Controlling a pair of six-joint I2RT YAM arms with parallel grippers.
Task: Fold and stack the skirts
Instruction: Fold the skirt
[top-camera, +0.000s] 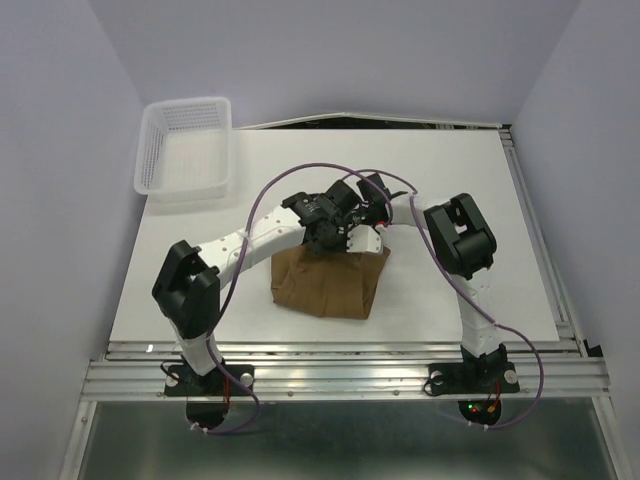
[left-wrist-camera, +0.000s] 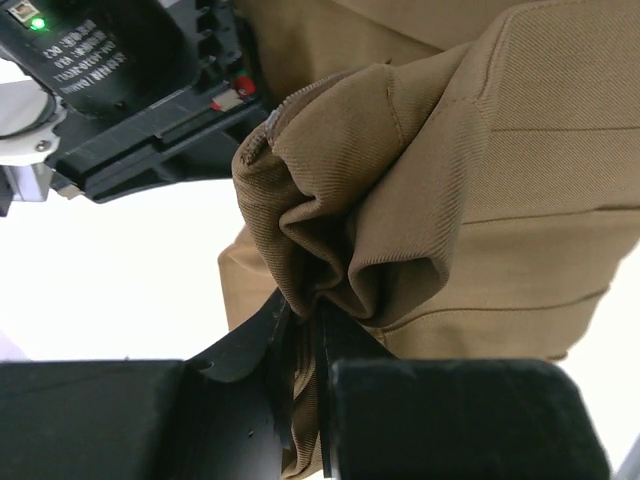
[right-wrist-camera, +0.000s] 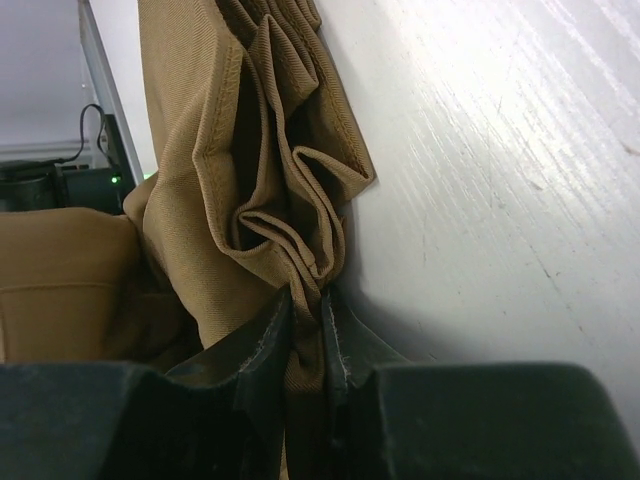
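Left wrist: skirt between closed jaws

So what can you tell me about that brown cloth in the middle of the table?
It is a tan skirt of plain, twill-looking fabric, lying partly folded on the white table. Stitched seams and pleat-like creases run along it. Its far edge is bunched, where the left end effector and the right end effector each pinch a gathered wad of cloth.
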